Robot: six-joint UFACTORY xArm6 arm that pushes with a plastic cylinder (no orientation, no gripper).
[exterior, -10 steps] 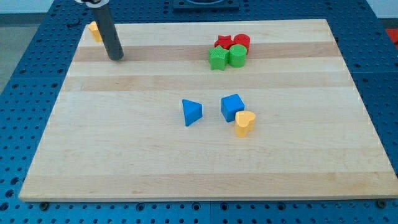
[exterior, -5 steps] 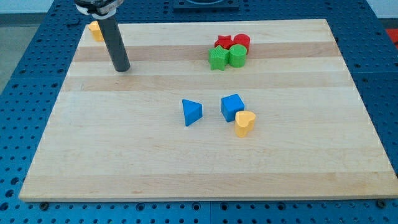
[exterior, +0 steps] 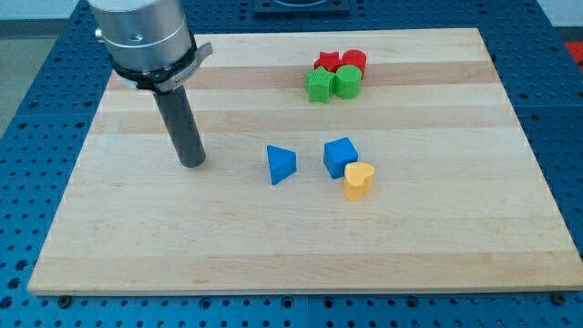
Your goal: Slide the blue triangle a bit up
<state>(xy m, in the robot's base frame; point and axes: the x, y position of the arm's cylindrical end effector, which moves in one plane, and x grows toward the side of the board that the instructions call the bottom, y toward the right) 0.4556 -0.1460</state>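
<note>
The blue triangle (exterior: 281,164) lies near the middle of the wooden board (exterior: 273,237). My tip (exterior: 192,163) rests on the board to the triangle's left, about a hand's width away and level with it, not touching it. The dark rod rises from the tip toward the view's top left, under the grey arm end.
A blue cube (exterior: 340,156) sits right of the triangle, with a yellow heart-shaped block (exterior: 359,180) touching its lower right. At the top, a red star (exterior: 327,62), a red cylinder (exterior: 354,62), a green star (exterior: 319,87) and a green cylinder (exterior: 347,81) cluster together.
My tip has moved down and slightly right, from the board's top left toward the triangle's left side. The arm now hides the yellow block at the top left corner. No block has moved.
</note>
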